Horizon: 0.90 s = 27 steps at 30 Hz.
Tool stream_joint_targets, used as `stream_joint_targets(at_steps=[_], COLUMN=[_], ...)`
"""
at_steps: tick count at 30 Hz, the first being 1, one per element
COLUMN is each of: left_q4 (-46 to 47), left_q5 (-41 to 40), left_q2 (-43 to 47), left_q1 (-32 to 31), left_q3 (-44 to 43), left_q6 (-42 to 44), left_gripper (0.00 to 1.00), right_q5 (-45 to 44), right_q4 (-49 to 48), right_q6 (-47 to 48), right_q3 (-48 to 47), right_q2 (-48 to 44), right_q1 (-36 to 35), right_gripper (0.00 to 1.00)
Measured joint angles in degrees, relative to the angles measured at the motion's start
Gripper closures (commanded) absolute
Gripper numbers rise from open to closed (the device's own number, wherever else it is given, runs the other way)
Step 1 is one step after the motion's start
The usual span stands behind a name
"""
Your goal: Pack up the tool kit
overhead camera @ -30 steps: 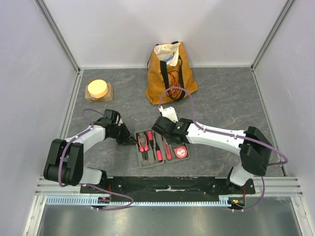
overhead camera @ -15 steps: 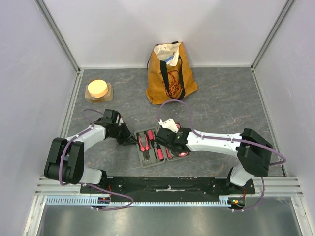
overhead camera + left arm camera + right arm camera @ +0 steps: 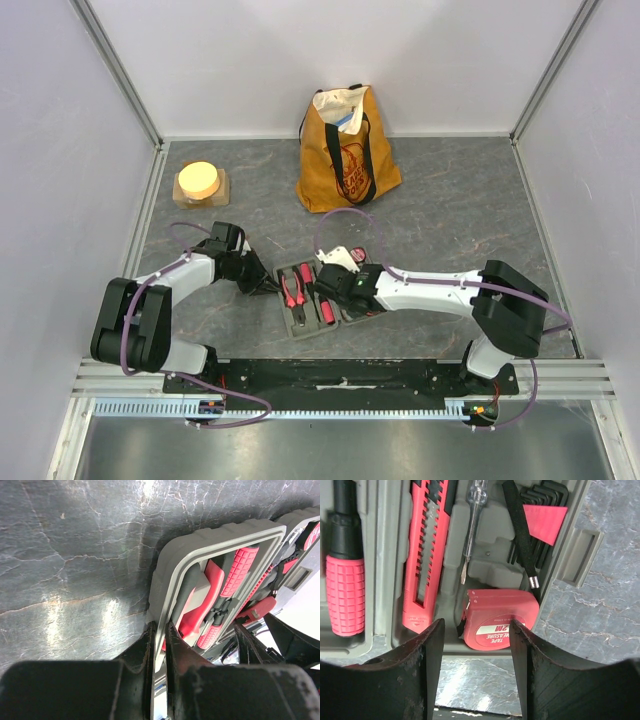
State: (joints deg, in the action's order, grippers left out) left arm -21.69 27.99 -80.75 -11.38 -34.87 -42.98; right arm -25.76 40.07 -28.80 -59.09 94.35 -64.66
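The tool kit [image 3: 308, 322] lies open on the table between the arms, a grey case with red-and-black tools in its slots. My left gripper [image 3: 268, 288] is shut on the rim of the case's left half [image 3: 210, 545], with the thin grey edge pinched between the fingertips [image 3: 160, 628]; the pliers [image 3: 235, 575] lie in that half. My right gripper [image 3: 476, 622] hovers open over the right half, with the red tape measure [image 3: 502, 617] just beyond its tips and untouched. Also in that half are a red knife [image 3: 427, 555], a screwdriver [image 3: 472, 525] and hex keys [image 3: 542, 515].
A mustard-yellow tote bag [image 3: 348, 150] stands at the back centre. A round yellow-topped tan block [image 3: 200, 182] sits at the back left. Metal frame rails run along the table's side and near edges.
My right arm has moved nearer, bringing its gripper down over the case's right half and the tape measure. The left gripper keeps its hold on the rim.
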Motion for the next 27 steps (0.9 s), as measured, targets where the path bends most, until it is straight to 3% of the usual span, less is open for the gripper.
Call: stream_joint_targets(at_steps=[7, 18, 27], left_q4=[0.33, 0.42, 0.42], left_q5=[0.28, 0.35, 0.39], left_q2=[-0.22, -0.22, -0.22], left_q1=[0.00, 0.00, 0.00], left_q3=[0.00, 0.00, 0.00], left_q6=[0.00, 0.00, 0.02], left_gripper=[0.91, 0.91, 0.91], right_q5=[-0.83, -2.99, -4.61], right_q4=[-0.17, 1.60, 1.84], right_q6=[0.76, -0.31, -0.07], right_q3=[1.09, -2.97, -6.23], right_q2=[0.35, 1.81, 1.22], right_q1=[0.28, 0.76, 2.54], right_gripper=[0.44, 0.40, 0.47])
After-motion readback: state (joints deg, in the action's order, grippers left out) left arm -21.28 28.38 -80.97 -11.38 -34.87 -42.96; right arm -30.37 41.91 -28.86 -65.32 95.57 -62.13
